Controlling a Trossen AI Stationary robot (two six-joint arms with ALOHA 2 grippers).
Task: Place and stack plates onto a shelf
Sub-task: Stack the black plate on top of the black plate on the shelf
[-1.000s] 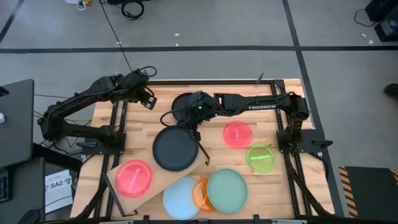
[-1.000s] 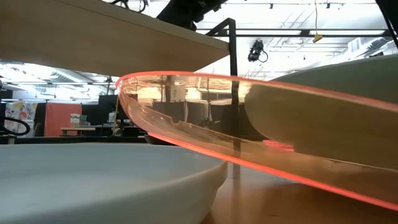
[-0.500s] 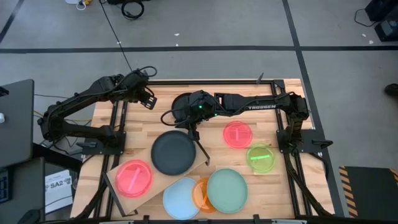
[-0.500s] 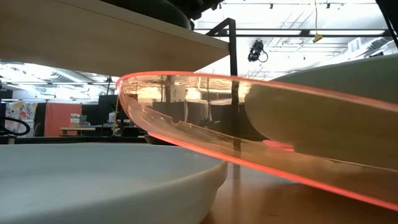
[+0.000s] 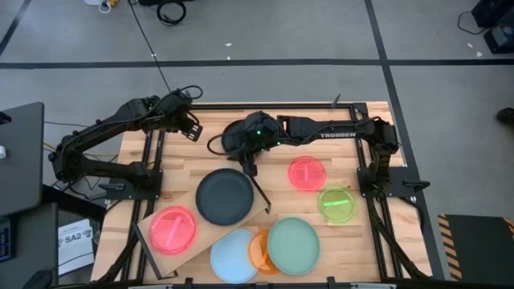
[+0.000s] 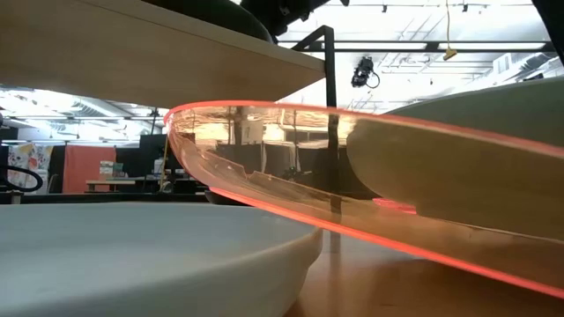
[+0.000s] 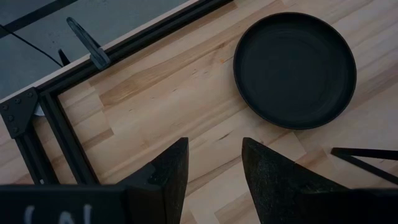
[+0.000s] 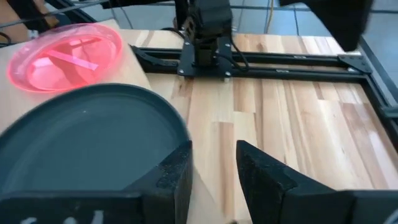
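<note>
While my right claw (image 5: pixel 250 160) hangs with its jaws apart and nothing between them, here's how things lie, reading the high view as a clock face. One black plate (image 5: pixel 226 195) sits flat on the shelf (image 5: pixel 205 234), just beside my right claw at about seven o'clock, with a pink plate (image 5: pixel 173 229) further along the same board. That one looks placed to me.

The next stack turns on the second black plate (image 7: pixel 294 68): it lies on the tabletop (image 5: pixel 321 156) close by at roughly eleven o'clock, on the far side of my right claw from the shelf. My own arm covers much of it from above, so I'm placing it partly from the left wrist view. Being round, it has no long axis to line up with; any rim will do.

My left claw (image 5: pixel 189 128), jaws also apart and empty, waits at ten o'clock, farther from that plate. The right one is nearer.
</note>
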